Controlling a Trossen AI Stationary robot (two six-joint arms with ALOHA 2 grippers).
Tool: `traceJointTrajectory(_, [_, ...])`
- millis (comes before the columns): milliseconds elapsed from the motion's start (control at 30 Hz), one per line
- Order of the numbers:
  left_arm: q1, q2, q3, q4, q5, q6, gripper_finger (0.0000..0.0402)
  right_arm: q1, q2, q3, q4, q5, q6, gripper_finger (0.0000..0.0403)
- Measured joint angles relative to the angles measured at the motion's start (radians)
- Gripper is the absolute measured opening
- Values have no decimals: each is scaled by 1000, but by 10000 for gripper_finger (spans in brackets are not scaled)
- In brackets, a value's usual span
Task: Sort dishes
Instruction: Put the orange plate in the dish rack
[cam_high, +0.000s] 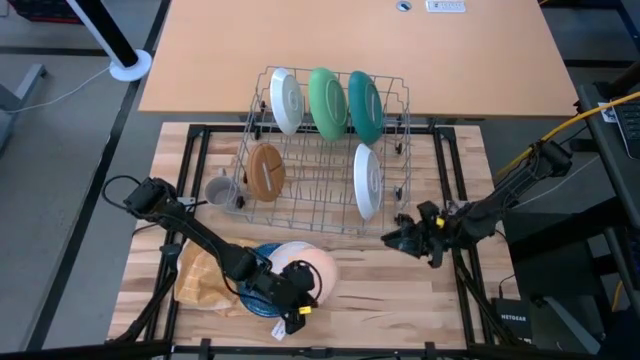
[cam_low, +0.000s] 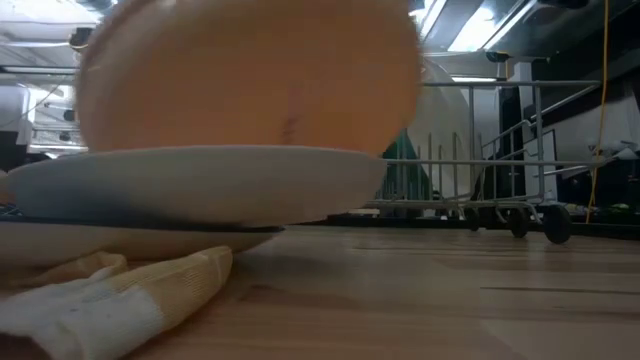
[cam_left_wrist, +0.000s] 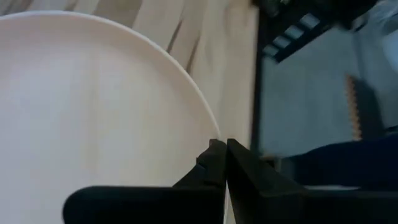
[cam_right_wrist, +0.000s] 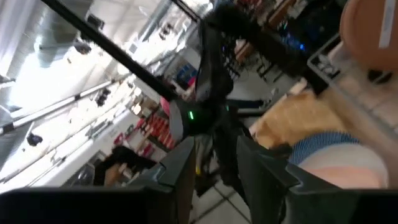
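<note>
A peach plate (cam_high: 308, 268) stands tilted over a white plate (cam_low: 200, 185) and a blue plate (cam_high: 258, 290), stacked on the yellow checked cloth (cam_high: 198, 282) at the table's near left. My left gripper (cam_high: 297, 310) is shut on the peach plate at its near side. In the grey wire rack (cam_high: 325, 210), white (cam_high: 286, 100), green (cam_high: 326, 102) and teal (cam_high: 364, 105) plates stand on edge at the back, with a brown plate (cam_high: 266, 172) and a white plate (cam_high: 368, 180) farther forward. A grey mug (cam_high: 219, 190) sits at the rack's left. My right gripper (cam_high: 395, 238) hangs open off the rack's near right corner. My left gripper pinches the peach plate's rim (cam_left_wrist: 210, 134) between its two shut fingers, at the plate's near edge. The fingers come from the table's left side, slanting down. The plate is tilted with the held edge raised, its underside (cam_low: 250, 80) facing the near side; its lower edge is hidden behind the white plate.
The rack fills the middle of the wooden table (cam_high: 400, 300), with open slots between the brown plate and the right-hand white plate. Bare wood lies to the right of the stack. Black frame rails (cam_high: 462, 180) run along the table's sides.
</note>
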Motion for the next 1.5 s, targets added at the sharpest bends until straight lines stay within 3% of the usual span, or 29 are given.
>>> traceJointTrajectory(467, [45, -3, 0, 155, 8, -8, 0, 0, 137, 0, 1, -248, -3, 121])
traceJointTrajectory(800, [75, -3, 0, 105, 18, 12, 0, -1, 215, 0, -4, -255, 8, 121])
traceJointTrajectory(1033, [83, -3, 0, 168, 47, 63, 7, -1, 246, 0, -23, -271, 11, 121])
traceJointTrajectory(1167, [87, -4, 0, 169, 49, 192, 31, 0, 246, 0, -101, -306, 132, 121])
traceJointTrajectory(1500, [129, 23, 0, 228, 49, 328, 134, 8, 245, -1, -317, -520, 585, 121])
